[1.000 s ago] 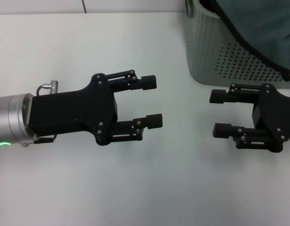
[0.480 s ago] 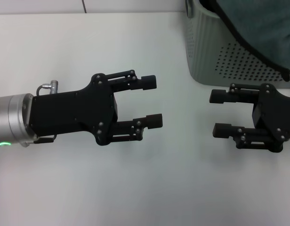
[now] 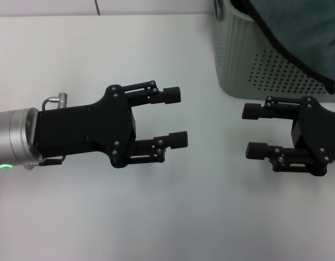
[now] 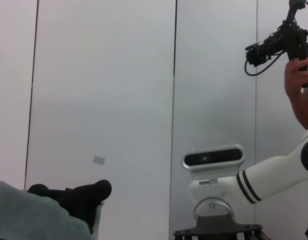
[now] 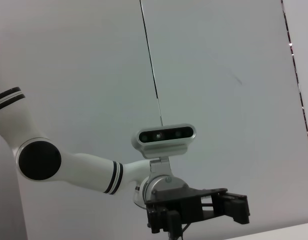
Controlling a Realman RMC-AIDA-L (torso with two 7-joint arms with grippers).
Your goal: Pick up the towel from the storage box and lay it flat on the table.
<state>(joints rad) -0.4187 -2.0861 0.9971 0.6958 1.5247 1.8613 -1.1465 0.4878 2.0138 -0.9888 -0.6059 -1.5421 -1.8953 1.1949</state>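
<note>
Nothing has changed over the last second: both arms sit exactly where they were, so the task has not really begun and no reach toward the towel is under way. The left gripper hovers over the bare white desk, its jaws apart and holding nothing, pointing toward the right gripper, which faces it from near the storage box, also spread open and empty. The towel is in the box at the far right corner, teal-grey side up, with its black stitched border draped over the near rim; to my eye the right gripper is the better placed to take it. The head view cuts off most of the box and towel, so the yellow side, the white tag and how the cloth is folded inside cannot be made out. The wrist views point up at the wall and show the opposite arm's camera and, in the left one, part of the towel and a person's hand holding camera gear.
</note>
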